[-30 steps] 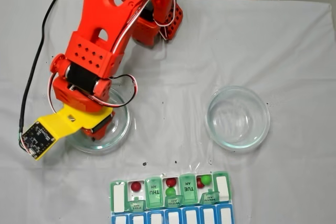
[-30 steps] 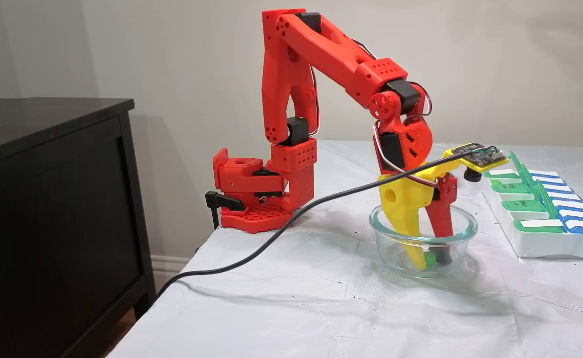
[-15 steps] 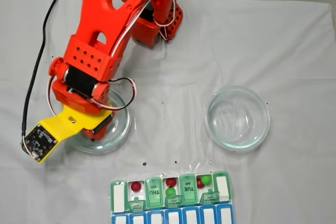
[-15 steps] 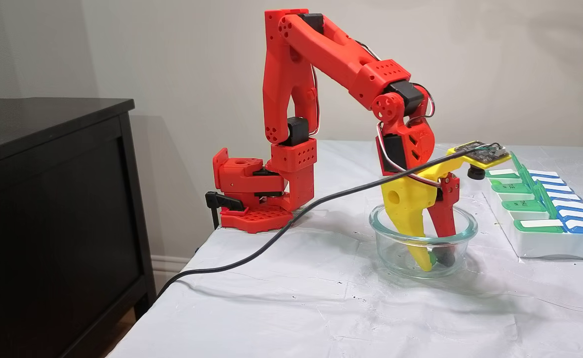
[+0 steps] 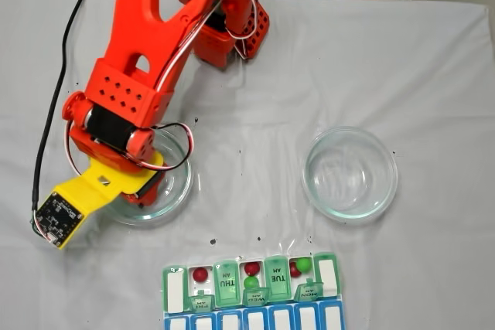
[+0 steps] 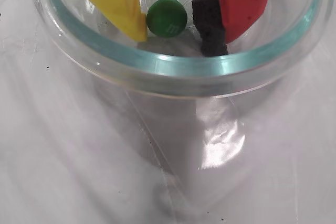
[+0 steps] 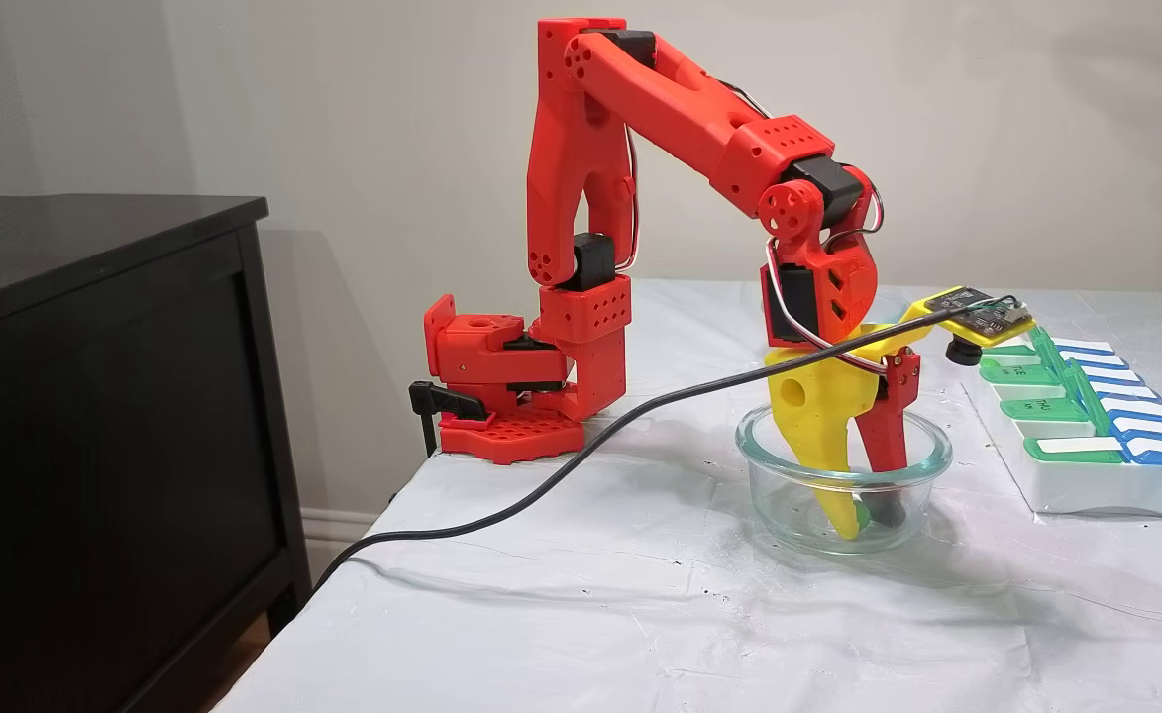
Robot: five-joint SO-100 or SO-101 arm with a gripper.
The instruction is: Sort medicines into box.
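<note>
As before, gripper (image 6: pixel 173 27) narrower round medicine (image 6: pixel 166 18)

**Glass dishes, cloth, cabinet, cable**

Two round clear glass dishes sit well apart on a wrinkled white tablecloth (image 5: pixel 433 59): one at left (image 5: pixel 179 185), one at right (image 5: pixel 349 173). A black cable (image 7: pixel 501 495) trails off the table edge beside a dark wooden cabinet (image 7: pixel 95 396).

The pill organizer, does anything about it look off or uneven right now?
Slightly. In a fixed view the pill organizer has two cells holding a red and a green ball each, while one cell holds a red ball alone. The last green ball sits in the glass dish, between the gripper fingers.
</note>
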